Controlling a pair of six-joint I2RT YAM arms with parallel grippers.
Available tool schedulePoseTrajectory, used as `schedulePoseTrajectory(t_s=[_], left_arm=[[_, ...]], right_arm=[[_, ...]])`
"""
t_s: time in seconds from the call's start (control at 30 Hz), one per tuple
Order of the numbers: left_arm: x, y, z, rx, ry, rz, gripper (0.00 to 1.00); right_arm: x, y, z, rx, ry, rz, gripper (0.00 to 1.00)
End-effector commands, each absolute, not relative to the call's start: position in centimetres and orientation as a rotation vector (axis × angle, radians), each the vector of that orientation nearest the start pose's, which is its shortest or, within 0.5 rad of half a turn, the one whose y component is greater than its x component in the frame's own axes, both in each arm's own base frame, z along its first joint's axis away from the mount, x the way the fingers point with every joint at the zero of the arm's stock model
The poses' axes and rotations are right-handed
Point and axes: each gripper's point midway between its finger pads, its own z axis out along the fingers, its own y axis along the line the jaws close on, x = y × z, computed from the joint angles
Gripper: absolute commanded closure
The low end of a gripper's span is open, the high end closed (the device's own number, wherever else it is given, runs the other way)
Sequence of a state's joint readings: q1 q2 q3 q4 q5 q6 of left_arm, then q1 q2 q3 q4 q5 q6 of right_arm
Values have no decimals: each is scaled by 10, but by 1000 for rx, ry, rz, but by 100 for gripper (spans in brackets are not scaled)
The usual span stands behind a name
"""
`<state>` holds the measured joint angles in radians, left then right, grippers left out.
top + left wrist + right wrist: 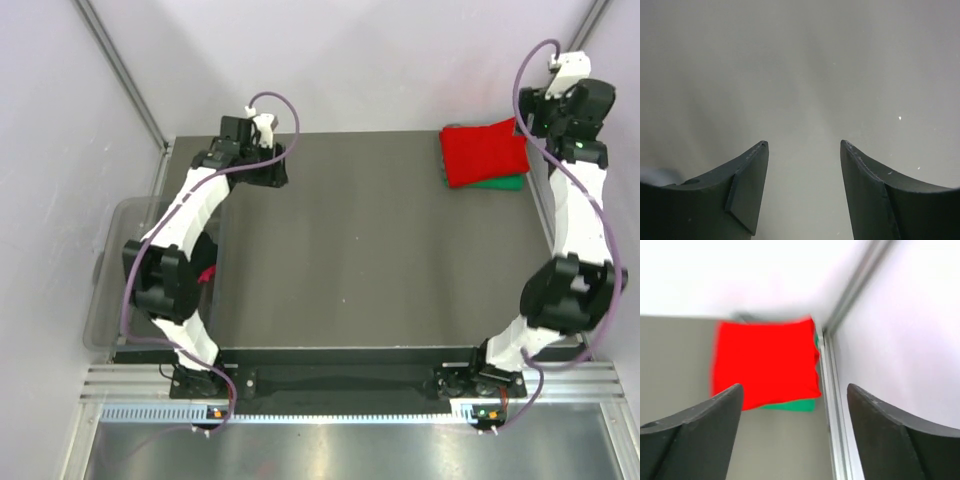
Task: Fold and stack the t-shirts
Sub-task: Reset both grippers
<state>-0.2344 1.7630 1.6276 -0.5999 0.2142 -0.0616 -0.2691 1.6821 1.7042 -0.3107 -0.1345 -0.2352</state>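
1. Now: red t-shirt lies folded on green t-shirt, far right corner of surface.
2. Right hand hovers nr the stack, wide open, empty; left hand also spread, holding nothing.
3. Prob next: fetch from tub. Pinch at shoulders, lift clear, spread flat before folding.

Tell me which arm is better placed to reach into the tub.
Left. The tub sits at the left edge of the table, beside the left arm, and the left gripper is open and empty. The right gripper hovers at the far right corner, by the folded red shirt.
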Motion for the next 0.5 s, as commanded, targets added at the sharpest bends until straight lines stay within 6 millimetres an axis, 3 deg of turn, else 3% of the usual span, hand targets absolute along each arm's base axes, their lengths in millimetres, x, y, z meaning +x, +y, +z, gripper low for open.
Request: schedulePoseTrajectory(t_s=[0.0, 0.03, 0.07, 0.1, 0.13, 0.17, 0.2, 0.23, 0.27, 0.3, 0.33, 0.37, 0.4, 0.43, 0.47], left_arm=[[434, -131, 253, 332, 2172, -302, 35], [427, -130, 246, 336, 2190, -311, 33], [419, -134, 254, 352, 2171, -340, 32], [414, -132, 254, 376, 2163, -332, 30], [410, -131, 253, 376, 2165, -332, 28], [400, -130, 250, 366, 2167, -339, 23], [398, -130, 252, 368, 2149, -345, 20], [391, -128, 241, 368, 2154, -345, 17], [382, -127, 256, 319, 2107, -365, 12], [386, -125, 265, 293, 2040, -351, 9], [377, -121, 248, 279, 2052, -344, 5], [369, -116, 260, 242, 2003, -335, 2], [366, -112, 259, 222, 1984, -320, 1], [362, -107, 247, 206, 1983, -298, 1], [355, -104, 253, 198, 1953, -294, 1]], right_arm=[[462, -79, 368, -183, 1770, -103, 6], [453, -69, 365, -210, 1774, -59, 1], [435, -56, 377, -240, 1739, -21, 0], [424, -37, 375, -300, 1724, 64, 0], [414, -27, 352, -315, 1761, 119, 0], [398, -19, 362, -315, 1720, 134, 0], [391, -12, 356, -311, 1720, 145, 0], [383, -9, 329, -297, 1762, 161, 0], [370, -1, 332, -298, 1745, 156, 0], [364, -5, 307, -260, 1797, 138, 0], [358, -5, 298, -244, 1813, 128, 0], [350, -2, 297, -238, 1809, 117, 0], [345, -6, 287, -210, 1831, 89, 0], [337, -5, 266, -199, 1878, 91, 0], [330, -4, 264, -197, 1874, 83, 0]])
